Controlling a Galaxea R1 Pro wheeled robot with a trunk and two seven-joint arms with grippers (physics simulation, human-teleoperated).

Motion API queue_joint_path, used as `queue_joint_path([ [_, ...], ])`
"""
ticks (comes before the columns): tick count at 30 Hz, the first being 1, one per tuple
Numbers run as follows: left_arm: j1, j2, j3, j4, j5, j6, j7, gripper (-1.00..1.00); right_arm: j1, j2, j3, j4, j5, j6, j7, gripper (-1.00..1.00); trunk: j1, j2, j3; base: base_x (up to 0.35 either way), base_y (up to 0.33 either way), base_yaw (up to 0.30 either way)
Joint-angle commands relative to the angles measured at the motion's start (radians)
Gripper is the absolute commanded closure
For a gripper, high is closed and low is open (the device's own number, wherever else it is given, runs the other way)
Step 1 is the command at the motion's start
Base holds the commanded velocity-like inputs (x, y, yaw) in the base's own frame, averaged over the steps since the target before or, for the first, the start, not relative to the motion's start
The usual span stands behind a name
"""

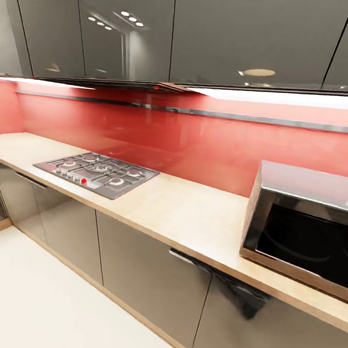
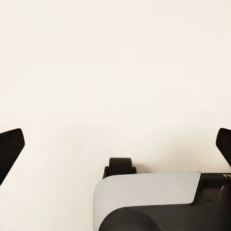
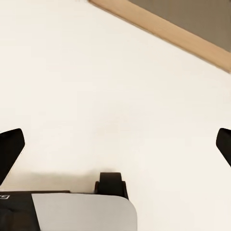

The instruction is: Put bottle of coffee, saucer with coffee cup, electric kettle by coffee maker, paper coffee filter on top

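Searching seems the step in hand, since the coffee maker, bottle, filter, saucer, cup and kettle are nowhere on the stretch of worktop (image 1: 191, 213) the head view takes in. That pale wood surface carries a gas hob (image 1: 96, 173) towards its left end and a microwave (image 1: 305, 228) at its right, with a bare run between them. Behind runs a red backsplash (image 1: 199, 139); grey wall cabinets (image 1: 210, 33) hang above and grey base cabinets (image 1: 132, 266) stand below, over a cream floor (image 1: 32, 298).

Both arms hang low. The left end effector (image 2: 115, 144) points at plain floor, its two dark fingertips (image 2: 10, 144) spread wide at the frame's edges with nothing between them. The right end effector (image 3: 115, 144) is likewise spread and empty, over floor with a strip of wooden plinth (image 3: 163, 33) in sight.

To do this well, I judge the robot should turn head and base along the kitchen until the coffee maker and the shelf with the bottle come into sight, keeping the arms tucked so they do not clip the cabinet fronts or the microwave while driving. The bare stretch between hob and microwave looks a roomy place for the station, if the coffee maker proves to stand nearby.
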Motion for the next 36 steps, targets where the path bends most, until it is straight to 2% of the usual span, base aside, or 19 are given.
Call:
queue_joint_path([
  [1,0.0,0.0,0.001,-0.001,0.0,-0.001,0.0,-1.0,0.0,0.0,0.0,0.0,0.001,-0.001,0.0,-1.0,0.0,0.0,-0.001,0.245,0.083,0.08],
  [10,0.001,0.0,0.001,-0.001,0.001,-0.001,0.0,-1.0,0.0,0.0,0.0,0.0,0.002,-0.002,-0.003,-1.0,0.0,0.0,-0.001,0.213,0.065,0.209],
  [36,0.001,0.0,0.001,-0.001,0.001,-0.001,0.0,-1.0,-0.001,0.003,0.0,0.0,0.004,-0.003,-0.005,-1.0,0.0,0.0,-0.001,0.008,0.002,0.281],
])
